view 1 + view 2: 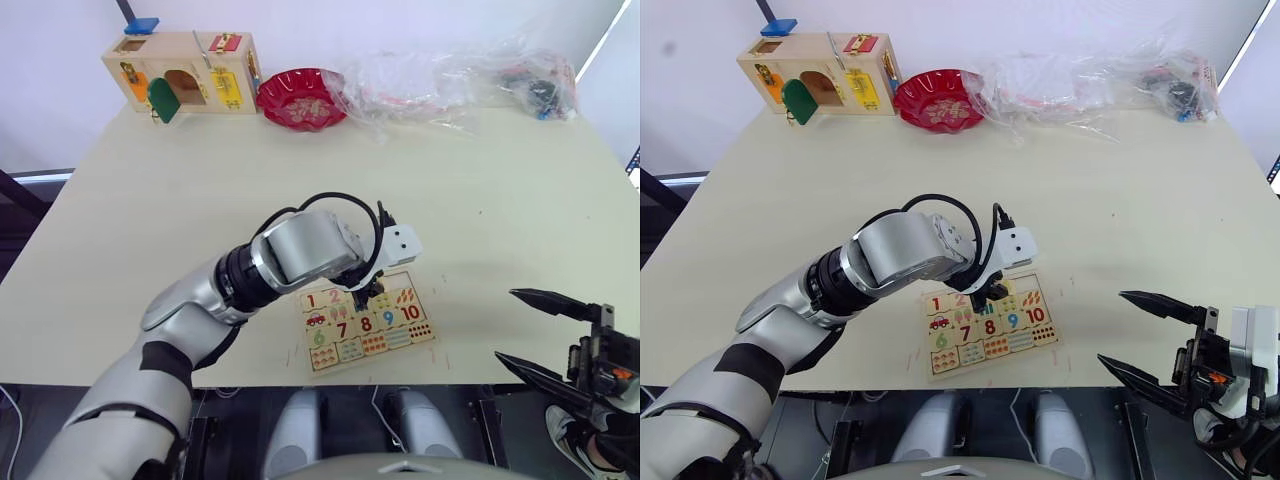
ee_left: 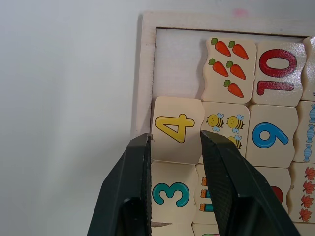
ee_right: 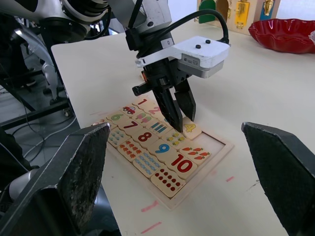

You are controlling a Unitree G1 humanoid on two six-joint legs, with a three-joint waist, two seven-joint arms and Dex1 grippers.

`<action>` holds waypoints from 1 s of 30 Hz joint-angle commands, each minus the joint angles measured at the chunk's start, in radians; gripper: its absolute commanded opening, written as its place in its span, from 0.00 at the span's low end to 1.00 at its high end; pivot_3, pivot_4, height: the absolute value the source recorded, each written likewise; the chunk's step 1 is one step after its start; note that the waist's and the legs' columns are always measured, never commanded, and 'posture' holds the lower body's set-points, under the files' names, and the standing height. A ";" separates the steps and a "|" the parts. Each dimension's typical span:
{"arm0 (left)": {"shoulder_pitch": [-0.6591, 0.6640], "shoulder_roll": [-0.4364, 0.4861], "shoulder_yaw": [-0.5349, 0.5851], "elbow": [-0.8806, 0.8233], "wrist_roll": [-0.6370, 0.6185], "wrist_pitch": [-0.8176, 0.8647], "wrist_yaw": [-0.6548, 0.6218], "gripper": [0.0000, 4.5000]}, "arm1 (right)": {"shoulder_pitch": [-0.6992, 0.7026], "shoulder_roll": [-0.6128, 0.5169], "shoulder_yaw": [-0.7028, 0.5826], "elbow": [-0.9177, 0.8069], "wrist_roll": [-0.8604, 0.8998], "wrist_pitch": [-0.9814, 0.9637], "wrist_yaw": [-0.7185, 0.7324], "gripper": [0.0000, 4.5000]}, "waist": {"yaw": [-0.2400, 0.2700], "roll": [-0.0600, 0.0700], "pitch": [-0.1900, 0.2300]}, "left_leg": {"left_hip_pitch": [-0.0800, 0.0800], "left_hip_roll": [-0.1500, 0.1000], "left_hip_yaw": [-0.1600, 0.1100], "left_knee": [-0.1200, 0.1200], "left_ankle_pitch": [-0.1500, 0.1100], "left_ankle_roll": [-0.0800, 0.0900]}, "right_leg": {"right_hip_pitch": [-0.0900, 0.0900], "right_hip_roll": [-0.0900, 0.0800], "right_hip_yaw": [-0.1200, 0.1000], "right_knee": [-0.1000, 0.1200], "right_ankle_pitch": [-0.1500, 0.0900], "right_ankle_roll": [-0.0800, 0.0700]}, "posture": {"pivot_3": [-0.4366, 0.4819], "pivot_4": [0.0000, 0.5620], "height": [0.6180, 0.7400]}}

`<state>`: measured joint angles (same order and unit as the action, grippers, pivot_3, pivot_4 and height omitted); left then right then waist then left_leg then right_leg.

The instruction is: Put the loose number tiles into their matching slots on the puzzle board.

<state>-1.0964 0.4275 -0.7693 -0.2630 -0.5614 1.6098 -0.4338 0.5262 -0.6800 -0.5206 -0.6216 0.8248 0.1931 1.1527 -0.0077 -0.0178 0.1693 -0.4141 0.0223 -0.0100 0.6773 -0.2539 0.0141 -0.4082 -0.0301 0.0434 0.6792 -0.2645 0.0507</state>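
A: Over the puzzle board (image 3: 216,158), near its far end: left gripper (image 2: 174,147), fingers narrowly parted around the 4 tile (image 2: 176,129), flanking it, perhaps just touching; firm hold not certain.
B: And the tile itself?
A: Lying in the board's top row, right after the 3 tile (image 2: 171,192), apparently seated.
B: Beyond it?
A: One bare slot (image 2: 178,64) at the board's corner, beside the carrot tile (image 2: 229,69). No 5 tile to be seen.
B: Step in hand?
A: Probably finishing the 4. Next: open, lift straight off the board, fetch the 5.
B: Right gripper (image 1: 530,330)?
A: Off the board's side, wide open, empty.
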 commanded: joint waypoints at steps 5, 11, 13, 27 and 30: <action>-0.013 0.006 -0.003 -0.023 0.002 0.005 -0.016 0.94 | 0.007 0.005 -0.018 -0.025 0.025 -0.008 0.008 1.00 | 0.000 0.000 0.000 | 0.000 0.000 0.000 0.000 0.000 0.000 | 0.000 0.000 0.000 0.000 0.000 0.000 | 0.48 0.27 1.00; -0.021 0.026 0.118 -0.034 -0.051 0.005 -0.059 0.94 | 0.008 0.007 -0.014 -0.019 0.024 -0.013 0.012 1.00 | 0.000 0.000 0.000 | 0.000 0.000 0.000 0.000 0.000 0.000 | 0.000 0.000 0.000 0.000 0.000 0.000 | 0.48 0.27 1.00; -0.023 0.050 0.163 -0.046 -0.083 0.005 -0.094 0.94 | 0.002 0.009 -0.005 -0.017 0.019 -0.015 0.010 1.00 | -0.001 0.000 0.000 | 0.000 0.000 0.000 0.000 0.000 0.000 | 0.000 0.000 0.000 0.000 0.000 0.000 | 0.48 0.27 1.00; 0.209 0.319 0.230 0.065 0.114 -0.813 -0.593 0.89 | -0.036 0.003 0.011 -0.001 0.015 -0.006 0.007 1.00 | 0.010 0.001 -0.001 | 0.000 -0.001 0.004 0.000 0.000 0.000 | 0.000 -0.001 0.000 -0.001 0.000 0.000 | 0.48 0.27 1.00; 0.225 0.305 0.207 0.137 0.188 -0.944 -0.670 0.70 | -0.035 0.004 0.011 0.000 0.015 -0.005 0.007 1.00 | 0.016 0.001 -0.001 | 0.000 -0.001 0.005 0.000 0.000 0.000 | 0.000 -0.001 -0.001 -0.001 0.000 0.000 | 0.48 0.27 1.00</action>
<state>-0.8702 0.7406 -0.5611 -0.1499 -0.4218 0.7639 -1.0525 0.4926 -0.6703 -0.4907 -0.6094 0.8267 0.1920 1.1577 0.0079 -0.0167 0.1688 -0.4144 0.0217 -0.0047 0.6771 -0.2539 0.0141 -0.4079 -0.0308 0.0427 0.6781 -0.2644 0.0507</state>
